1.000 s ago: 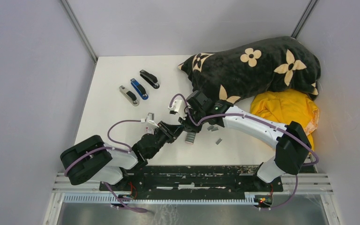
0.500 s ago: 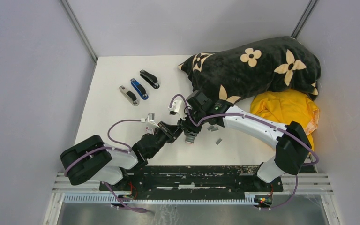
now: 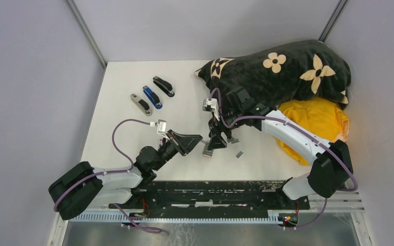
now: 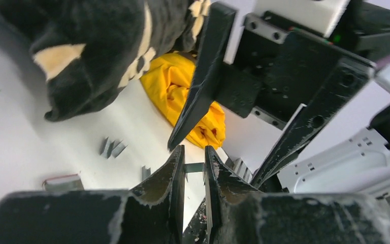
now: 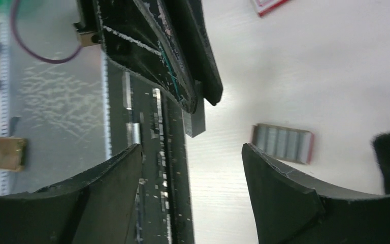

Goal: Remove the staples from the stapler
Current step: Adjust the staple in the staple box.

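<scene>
My left gripper (image 3: 199, 139) is shut on a short grey strip of staples (image 5: 194, 121), which spans the gap between its fingertips (image 4: 179, 158). My right gripper (image 3: 214, 145) hangs just to its right, open, with nothing between its fingers (image 5: 271, 173). It points mostly sideways, toward the left gripper, and the held strip sits just beyond its tips. More loose staples (image 3: 240, 153) lie on the white table to the right, also showing as small grey strips (image 4: 110, 147) in the left wrist view. Three staplers lie at the back left: black (image 3: 163, 86), blue (image 3: 152, 97) and grey (image 3: 141, 104).
A small red-edged tray of staple strips (image 5: 283, 142) lies on the table below the grippers. A black flowered blanket (image 3: 282, 72) and a yellow cloth (image 3: 315, 120) fill the back right. The black mounting rail (image 3: 210, 192) runs along the table's near edge.
My right gripper has opened and pulled back up and to the right, away from the left gripper. The left arm has moved up, its gripper still closed on the strip.
</scene>
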{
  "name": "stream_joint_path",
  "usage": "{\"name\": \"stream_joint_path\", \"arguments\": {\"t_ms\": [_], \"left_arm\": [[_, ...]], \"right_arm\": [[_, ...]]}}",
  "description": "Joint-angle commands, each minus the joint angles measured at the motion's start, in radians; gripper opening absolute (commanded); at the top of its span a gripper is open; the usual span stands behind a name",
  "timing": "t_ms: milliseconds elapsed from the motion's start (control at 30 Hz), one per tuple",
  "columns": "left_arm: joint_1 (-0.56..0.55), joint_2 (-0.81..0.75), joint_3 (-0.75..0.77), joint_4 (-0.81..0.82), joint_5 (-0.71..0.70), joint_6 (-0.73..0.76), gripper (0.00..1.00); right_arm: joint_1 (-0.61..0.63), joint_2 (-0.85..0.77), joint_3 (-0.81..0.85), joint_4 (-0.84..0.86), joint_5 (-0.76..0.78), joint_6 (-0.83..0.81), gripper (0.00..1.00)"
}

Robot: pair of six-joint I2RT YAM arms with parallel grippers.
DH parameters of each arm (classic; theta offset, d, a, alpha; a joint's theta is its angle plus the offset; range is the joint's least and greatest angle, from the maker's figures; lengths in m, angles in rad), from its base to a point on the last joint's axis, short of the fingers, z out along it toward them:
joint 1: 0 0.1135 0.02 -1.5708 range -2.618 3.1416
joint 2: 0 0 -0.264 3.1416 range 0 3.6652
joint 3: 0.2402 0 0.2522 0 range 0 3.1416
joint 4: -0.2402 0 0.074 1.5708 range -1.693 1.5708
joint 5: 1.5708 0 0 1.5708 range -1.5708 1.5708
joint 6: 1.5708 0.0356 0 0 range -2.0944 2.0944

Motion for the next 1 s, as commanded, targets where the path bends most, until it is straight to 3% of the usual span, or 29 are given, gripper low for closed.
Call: {"name": "stream_joint_path", "arguments": {"t_ms": [0,133,367,833,967], "left_arm": [[0.012,-0.070,-0.017,0.107,0.127,0.154,0.12],[0.012,-0.083,-0.030,0.187,0.149,0.151,0.12],[0.012,-0.055,-0.014,0.268,0.217,0.115,0.12],[0.012,-0.045,-0.020,0.283,0.213,0.100,0.13],[0.012,-0.058,-0.026,0.268,0.188,0.092,0.18]], "right_arm": [[-0.011,-0.020,-0.029,0.082,-0.248,0.100,0.78],[-0.014,-0.015,-0.061,0.211,-0.349,0.231,0.78],[-0.014,-0.014,-0.096,0.351,-0.376,0.375,0.72],[-0.014,-0.012,-0.102,0.383,-0.397,0.406,0.31],[-0.014,-0.013,-0.095,0.364,-0.391,0.388,0.20]]}}
